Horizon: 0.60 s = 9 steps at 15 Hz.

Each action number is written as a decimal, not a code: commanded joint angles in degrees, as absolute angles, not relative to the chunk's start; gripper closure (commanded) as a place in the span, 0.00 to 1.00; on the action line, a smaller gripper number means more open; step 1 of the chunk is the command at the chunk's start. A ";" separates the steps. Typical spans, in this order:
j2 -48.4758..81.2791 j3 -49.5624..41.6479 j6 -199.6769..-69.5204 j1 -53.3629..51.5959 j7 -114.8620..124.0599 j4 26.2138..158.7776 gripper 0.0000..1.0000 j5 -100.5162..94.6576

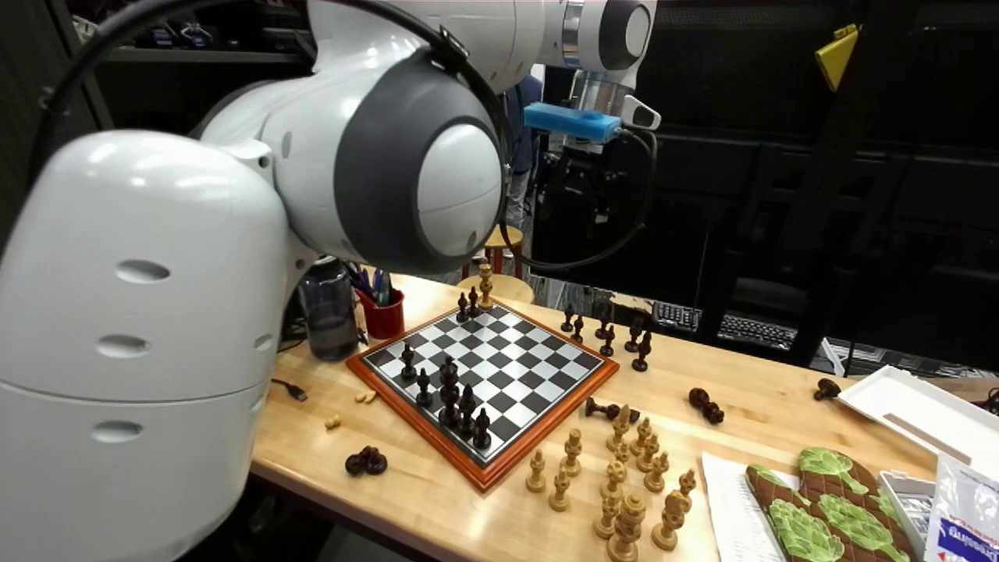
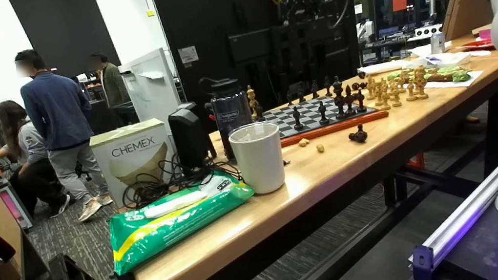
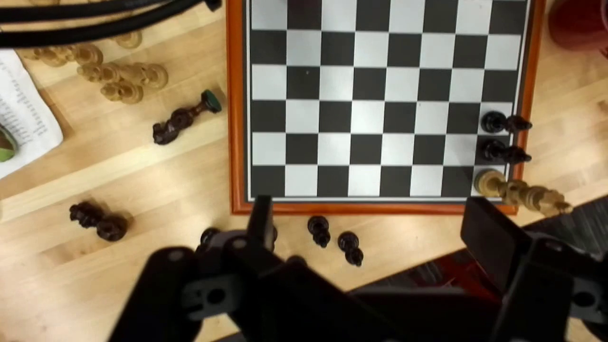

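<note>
The black two-fingered gripper [image 3: 373, 221] is held well above a light-coloured wooden table [image 1: 437, 499], as shown in both exterior views, and its fingers are parted wide with a free gap between them. Below it, a square chessboard [image 1: 515, 351] with black and white squares and a reddish-brown wooden frame is laid flat on the table; in the wrist view one of its framed edges is seen just past the fingertips. At one end of that edge, a tall turned chess piece of pale wood [image 3: 517, 192] is stood upright on the board, and two small dark-brown wooden chess pieces [image 1: 473, 301] are lined up just beside it. Outside the same edge, a scattered row of upright dark-brown pieces [image 1: 609, 341] is stood on the tabletop, partly hidden by the gripper in the wrist view. Near the opposite edge, a cluster of dark-brown pieces of mixed heights [image 1: 449, 390] is gathered on the squares. Beside a third side of the board, a carved dark-brown piece with a green base [image 3: 180, 119] is tipped over on its side, and near it a group of pale wooden chess pieces [image 1: 614, 476] is clustered on the table. Farther out, a padded brown cloth printed with green leaves [image 1: 839, 507] is placed partly on printed white paper [image 1: 737, 511]. By the fourth side, a red cup filled with pens [image 1: 384, 318] is set down.
</note>
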State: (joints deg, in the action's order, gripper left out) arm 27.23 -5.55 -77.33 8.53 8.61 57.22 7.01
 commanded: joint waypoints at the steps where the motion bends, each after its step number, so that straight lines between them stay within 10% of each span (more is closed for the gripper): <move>1: 33.88 -5.69 -78.82 11.08 8.82 46.25 0.00 8.27; 9: 41.72 -7.99 -77.81 12.22 15.76 36.43 0.00 5.36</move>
